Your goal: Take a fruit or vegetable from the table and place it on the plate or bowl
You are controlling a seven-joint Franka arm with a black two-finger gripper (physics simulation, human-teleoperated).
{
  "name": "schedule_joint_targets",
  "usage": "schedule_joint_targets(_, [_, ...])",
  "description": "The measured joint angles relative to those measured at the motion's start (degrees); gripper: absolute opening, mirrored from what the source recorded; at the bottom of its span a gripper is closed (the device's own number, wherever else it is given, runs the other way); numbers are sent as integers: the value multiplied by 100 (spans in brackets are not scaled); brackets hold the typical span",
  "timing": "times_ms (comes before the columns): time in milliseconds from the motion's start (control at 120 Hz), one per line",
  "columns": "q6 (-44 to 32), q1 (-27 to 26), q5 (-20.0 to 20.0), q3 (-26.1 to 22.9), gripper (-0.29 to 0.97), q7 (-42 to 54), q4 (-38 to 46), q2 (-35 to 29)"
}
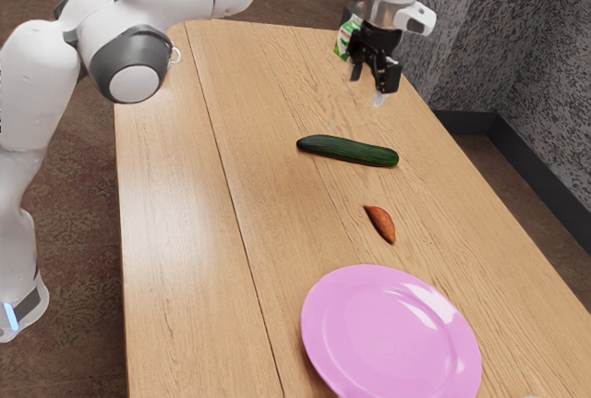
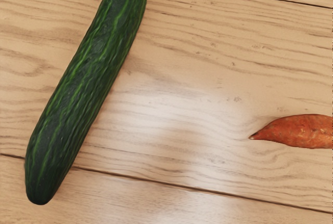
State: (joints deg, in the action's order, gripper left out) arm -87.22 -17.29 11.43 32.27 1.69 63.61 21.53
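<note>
The wooden bench [image 1: 185, 232] carried everything. My arm [image 1: 138, 10] reached over its far end. There my end effector [image 1: 370, 82] hung above the wood, fingers apart, gripping nothing. The pink plate [image 1: 391, 335] sat at the near end, well apart from it. The cucumber [image 1: 347, 150] lay flat between end effector and plate, nearer the end effector. The sweet potato [image 1: 380, 223] lay between cucumber and plate, touching neither. The exterior view gave the plate and a small green carton [image 1: 345, 36] just behind my end effector. The wrist view gave the cucumber's ridged, striped skin and the sweet potato's pointed tip aimed toward it.
</note>
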Motion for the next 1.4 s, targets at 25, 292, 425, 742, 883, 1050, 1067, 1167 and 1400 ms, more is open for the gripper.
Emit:
schedule_joint_targets(25, [18,-14,61,41,68,18,-34,28])
schedule_joint_targets(292, [36,-55,446,-100,68,182,-113,-19])
schedule_joint_targets(425, [-137,-77,774,-311,68,230,-81,123])
schedule_joint_targets(742, [-81,148,1053,-306,68,612,402,169])
schedule_joint_targets(883, [190,88,776,-335,68,946,1110,-547])
schedule_joint_targets(1050, [422,58,-66,-399,68,1206,1961,-1323])
schedule_joint_targets(1067, [449,57,-141,-393,68,1225,1976,-1344])
schedule_joint_targets(1167, [534,169,-530,-191,68,1324,1905,-1360])
schedule_joint_targets(1400, [574,306,-859,525,68,1552,1810,-1194])
